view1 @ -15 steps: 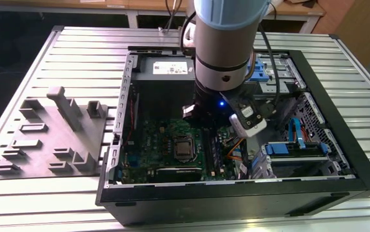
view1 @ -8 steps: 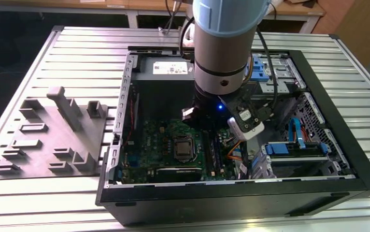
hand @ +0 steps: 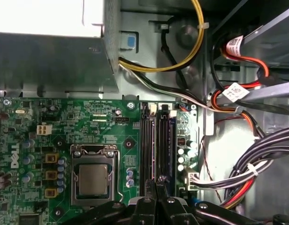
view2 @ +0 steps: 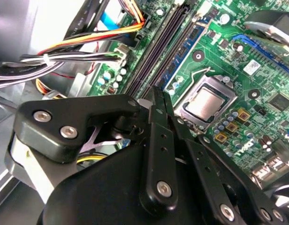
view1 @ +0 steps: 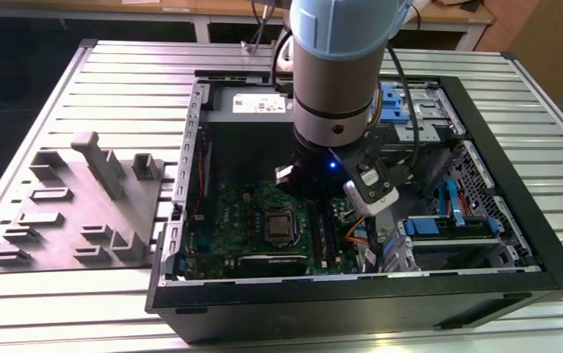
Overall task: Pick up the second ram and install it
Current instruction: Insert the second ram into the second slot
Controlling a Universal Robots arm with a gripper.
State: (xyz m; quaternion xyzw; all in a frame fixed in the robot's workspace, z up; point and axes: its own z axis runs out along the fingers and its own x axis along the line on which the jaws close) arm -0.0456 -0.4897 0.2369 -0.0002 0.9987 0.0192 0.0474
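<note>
Install step, I judge: jaws pinched shut, nothing seen held, over memory slots [hand: 145, 145] beside processor [hand: 93, 180]; needs square slot alignment.

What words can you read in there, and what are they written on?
Motherboard: a maker's logo at its edge; the tiny white lettering is too small to read.
White label: too blurred to read.
Cable tags: too small to read.
No other text is clear enough to quote.

A robotics lab: slatted aluminium bench [view1: 115, 88], opened computer case [view1: 360, 298] (wooden desks [view1: 115, 6] behind).
</note>
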